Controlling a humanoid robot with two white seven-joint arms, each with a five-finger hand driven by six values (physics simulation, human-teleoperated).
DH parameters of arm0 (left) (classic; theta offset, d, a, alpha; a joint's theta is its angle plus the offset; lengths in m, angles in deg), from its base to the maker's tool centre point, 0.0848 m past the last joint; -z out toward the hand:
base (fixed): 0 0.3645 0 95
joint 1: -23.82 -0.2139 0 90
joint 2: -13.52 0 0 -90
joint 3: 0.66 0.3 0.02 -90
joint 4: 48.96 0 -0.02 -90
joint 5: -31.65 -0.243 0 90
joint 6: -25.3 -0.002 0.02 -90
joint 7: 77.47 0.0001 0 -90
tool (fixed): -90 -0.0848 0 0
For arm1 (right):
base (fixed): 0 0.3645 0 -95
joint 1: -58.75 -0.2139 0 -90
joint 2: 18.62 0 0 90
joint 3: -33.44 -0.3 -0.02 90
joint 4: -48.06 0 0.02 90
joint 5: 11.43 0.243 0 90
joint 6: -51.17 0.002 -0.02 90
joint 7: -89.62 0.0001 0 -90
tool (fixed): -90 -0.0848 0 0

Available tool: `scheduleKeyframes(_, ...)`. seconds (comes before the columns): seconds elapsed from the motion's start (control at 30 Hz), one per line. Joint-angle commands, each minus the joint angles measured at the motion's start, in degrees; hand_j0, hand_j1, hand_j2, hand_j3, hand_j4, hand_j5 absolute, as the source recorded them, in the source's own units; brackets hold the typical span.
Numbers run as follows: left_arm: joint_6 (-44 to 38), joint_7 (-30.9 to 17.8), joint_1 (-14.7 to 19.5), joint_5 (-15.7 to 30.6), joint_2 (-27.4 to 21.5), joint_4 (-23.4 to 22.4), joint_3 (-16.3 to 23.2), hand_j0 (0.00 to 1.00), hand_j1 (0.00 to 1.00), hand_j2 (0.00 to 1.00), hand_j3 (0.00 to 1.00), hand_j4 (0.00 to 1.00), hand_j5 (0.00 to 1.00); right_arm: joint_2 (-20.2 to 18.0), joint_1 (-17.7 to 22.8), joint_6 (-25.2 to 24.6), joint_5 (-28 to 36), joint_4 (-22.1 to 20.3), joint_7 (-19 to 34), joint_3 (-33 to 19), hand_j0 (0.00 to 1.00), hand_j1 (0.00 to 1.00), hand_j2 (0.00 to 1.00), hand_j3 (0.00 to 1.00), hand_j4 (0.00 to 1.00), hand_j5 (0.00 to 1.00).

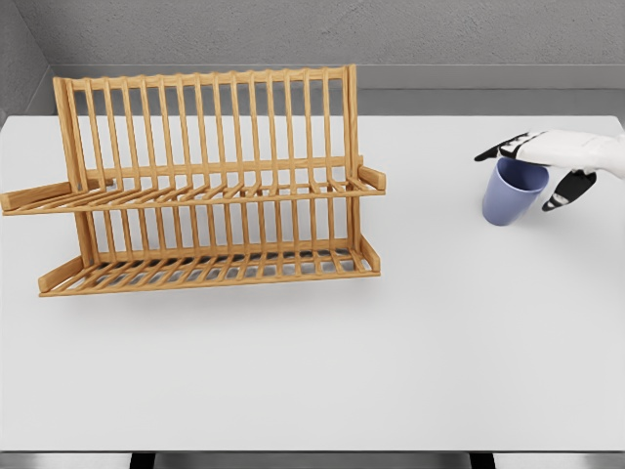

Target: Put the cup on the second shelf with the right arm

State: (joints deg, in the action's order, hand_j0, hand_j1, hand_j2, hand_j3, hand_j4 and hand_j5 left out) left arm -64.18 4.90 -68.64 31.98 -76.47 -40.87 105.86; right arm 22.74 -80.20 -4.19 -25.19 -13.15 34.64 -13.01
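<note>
Head view: right robot hand (543, 168) entering from the right edge, draped over the rim of a blue cup (512, 191), dark-tipped fingers (496, 152) reaching across the top and another digit down the cup's right side, but still open around the rim, though true contact hard to confirm from this angle. Cup tilted slightly, base towards the lower left, at the far right of the white tabletop (312, 371), well apart from the wooden dish rack (210, 186). Rack standing at the left, two slatted tiers, upper shelf (195, 193) above lower shelf (210, 269). Left arm not visible. Cup probably light, rigid and smooth-walled, likely slippery under a rim-only hold; tapered body, wider at the mouth, so a firmer wrap around the wall just below the rim probably safer than fingertips on the lip. Slatted shelf likely unforgiving: base needing to span several rails to stay upright.
</note>
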Motion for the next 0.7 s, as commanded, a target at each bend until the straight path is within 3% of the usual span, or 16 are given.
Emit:
scheduleKeyframes(0.0, 0.00, -0.01, 0.00, 0.02, 0.00, 0.00, 0.00, 1.00, 1.00, 1.00, 1.00, 1.00, 1.00, 0.03, 0.00, -0.19, 0.31, 0.30, -0.02, 0.14, 1.00, 1.00, 1.00, 1.00, 1.00, 1.00)
scheduleKeyframes(0.07, 0.00, -0.01, 0.00, 0.02, 0.00, 0.00, 0.00, 1.00, 1.00, 1.00, 1.00, 1.00, 1.00, 0.03, 0.00, -0.28, 0.31, 0.22, -0.02, 0.14, 1.00, 1.00, 1.00, 1.00, 1.00, 1.00)
scheduleKeyframes(0.17, 0.00, -0.01, 0.00, 0.02, 0.00, 0.00, 0.00, 1.00, 1.00, 1.00, 1.00, 1.00, 1.00, 0.03, 0.00, -0.28, 0.31, 0.22, -0.02, 0.49, 0.77, 0.77, 0.77, 0.77, 0.77, 0.77)
scheduleKeyframes(0.67, 0.00, -0.01, 0.00, 0.02, 0.00, 0.00, 0.00, 1.00, 1.00, 1.00, 1.00, 1.00, 1.00, 0.03, -0.62, -0.28, 0.31, -0.40, -0.02, 0.49, 0.70, 0.70, 0.70, 0.70, 0.70, 0.70)
